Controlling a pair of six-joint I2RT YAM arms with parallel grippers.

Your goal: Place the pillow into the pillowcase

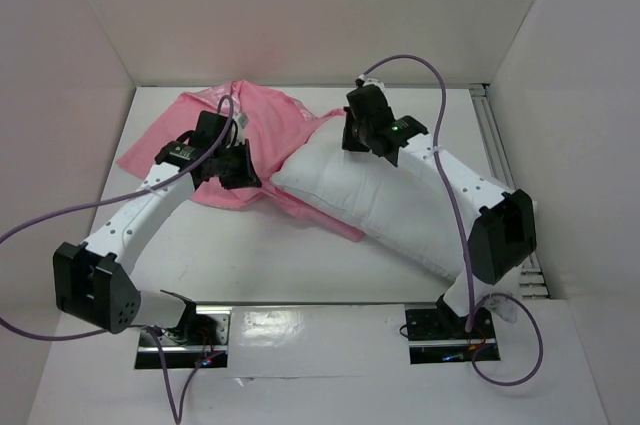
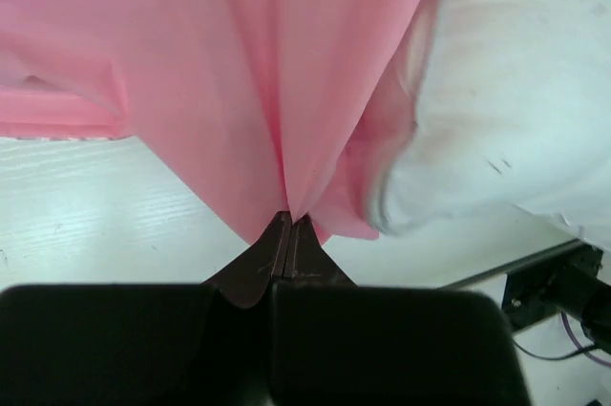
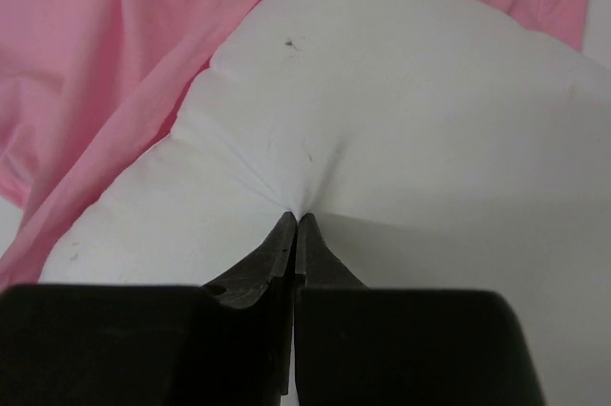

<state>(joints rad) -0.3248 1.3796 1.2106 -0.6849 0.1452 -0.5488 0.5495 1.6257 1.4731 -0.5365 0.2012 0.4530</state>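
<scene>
Insertion looks barely begun: the left pincer is clamped on a fold of the pillowcase, the right pincer nips the pillow, which lies on the desk against the pillowcase; next, probably, lift the mouth wider and push

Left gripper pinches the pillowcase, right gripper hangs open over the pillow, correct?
No: the right gripper is shut on the pillow, per the right wrist view. The left gripper does pinch the pillowcase.
</scene>
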